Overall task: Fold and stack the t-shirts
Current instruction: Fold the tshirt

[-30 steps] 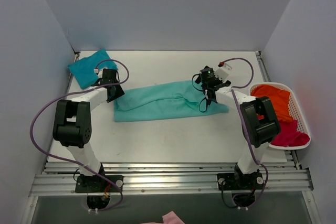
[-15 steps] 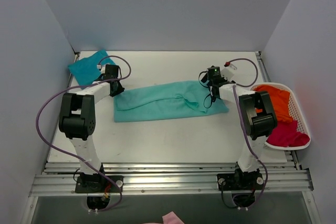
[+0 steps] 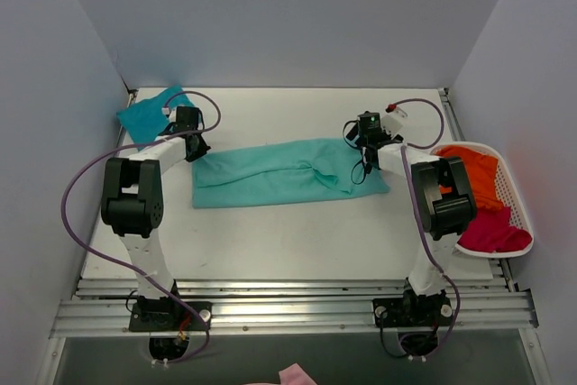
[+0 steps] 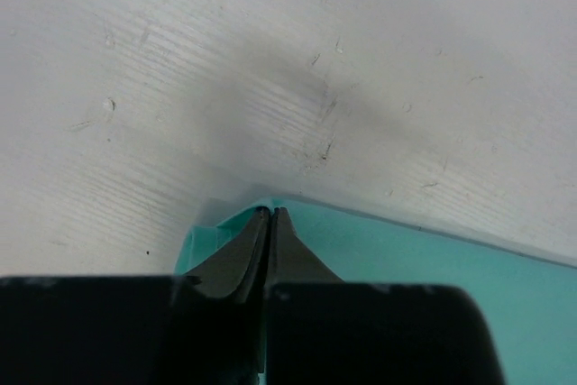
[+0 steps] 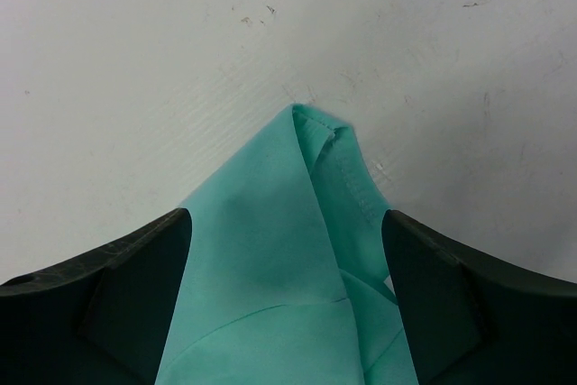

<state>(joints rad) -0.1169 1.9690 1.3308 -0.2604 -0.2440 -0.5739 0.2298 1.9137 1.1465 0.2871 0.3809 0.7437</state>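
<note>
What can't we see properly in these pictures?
- Left wrist view: whether the shut left jaws pinch the mint-green shirt; their black body hides the cloth edge.
- Top view: pink thing, cut off by the bottom edge.
- Top view: orange shirt, partly behind the right arm.

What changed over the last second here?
The left pincer edged back to the mint shirt's far left corner and shut on it, and the shirt shifted slightly left. The right pincer moved to the far right corner and straddles it, open. The teal shirt and the basket stayed put.
</note>
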